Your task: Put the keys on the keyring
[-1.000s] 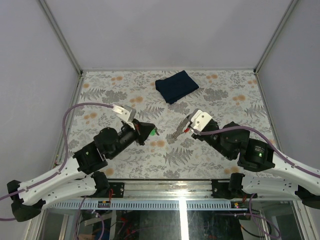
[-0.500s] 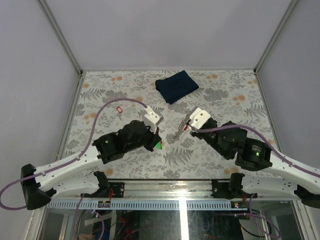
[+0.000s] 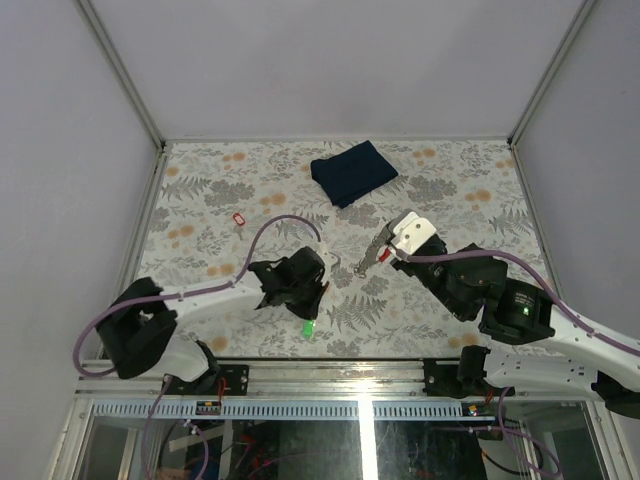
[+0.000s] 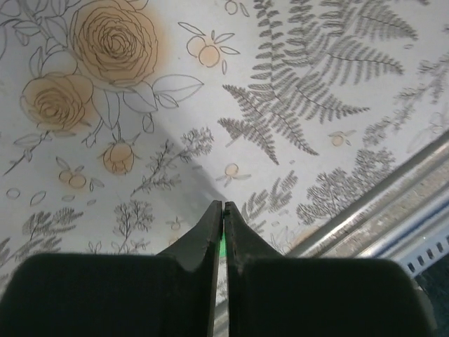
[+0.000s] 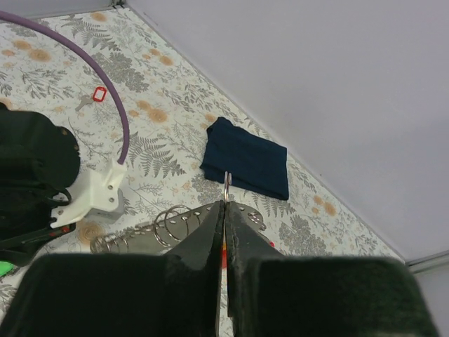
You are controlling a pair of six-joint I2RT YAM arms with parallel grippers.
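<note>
My left gripper [image 3: 309, 316] hangs low over the table near its front edge, shut on the green-headed key [image 3: 308, 328]. In the left wrist view only a green sliver of that key [image 4: 222, 247] shows between the closed fingers, behind the left gripper's tips [image 4: 224, 205]. My right gripper [image 3: 384, 251] is shut on the keyring [image 3: 368, 260], a silvery strip with wire loops that sticks out to the left. In the right wrist view one thin ring of the keyring [image 5: 226, 183] stands up past the right gripper's tips [image 5: 224, 204], and a bit of red shows between the jaws.
A folded dark blue cloth [image 3: 352, 172] lies at the back middle, also in the right wrist view [image 5: 245, 159]. A small red tag [image 3: 238, 218] lies on the table to the left [image 5: 99, 94]. The metal front rail [image 4: 393, 210] runs close beside the left gripper.
The left arm has swung toward the front edge, carrying the green key down with it and uncovering the red tag. The right gripper has shifted slightly back with the keyring.
</note>
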